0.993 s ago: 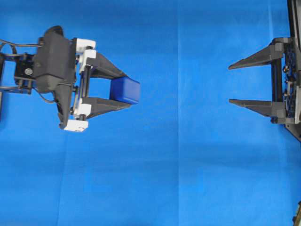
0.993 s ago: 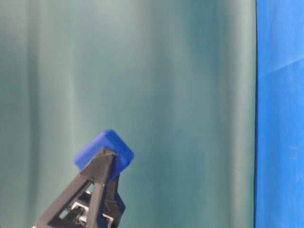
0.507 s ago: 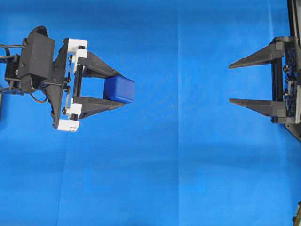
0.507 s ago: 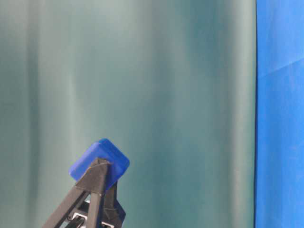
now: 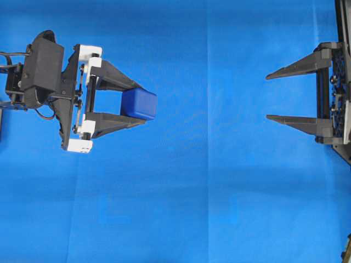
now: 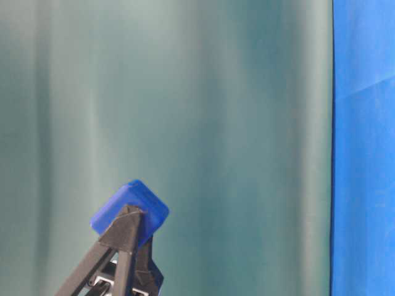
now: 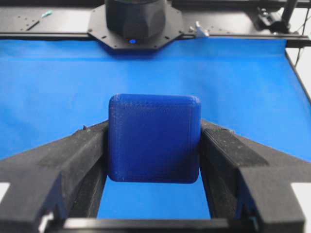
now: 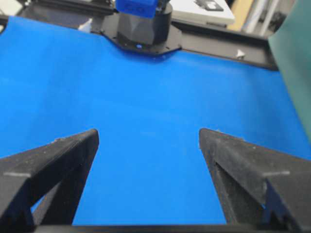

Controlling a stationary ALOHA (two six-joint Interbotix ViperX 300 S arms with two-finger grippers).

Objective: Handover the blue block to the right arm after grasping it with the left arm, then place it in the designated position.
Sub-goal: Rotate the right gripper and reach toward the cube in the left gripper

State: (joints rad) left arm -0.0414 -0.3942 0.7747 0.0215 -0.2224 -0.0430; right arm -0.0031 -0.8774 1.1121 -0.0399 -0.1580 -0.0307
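The blue block (image 5: 139, 104) is a small dark-blue cube with rounded edges, held off the blue cloth. My left gripper (image 5: 142, 103), with white blocks at the finger bases, is shut on it, one black finger pressing each side. In the left wrist view the blue block (image 7: 154, 138) fills the gap between the pads of the left gripper (image 7: 154, 127). The table-level view shows the blue block (image 6: 129, 206) lifted at the fingertips (image 6: 128, 227). My all-black right gripper (image 5: 267, 97) stands far off at the right edge, open and empty, pointing towards the block. The right gripper (image 8: 148, 133) has only cloth between its fingers.
Blue cloth (image 5: 208, 192) covers the table. A green curtain (image 6: 216, 123) hangs behind in the table-level view. The right arm's black base (image 7: 134, 22) stands at the cloth's far edge in the left wrist view, and the left arm's base (image 8: 143, 30) in the right wrist view.
Over the first half second the left gripper drew back to the left and sank a little with the block. Since then nothing has moved. The right gripper stayed still.
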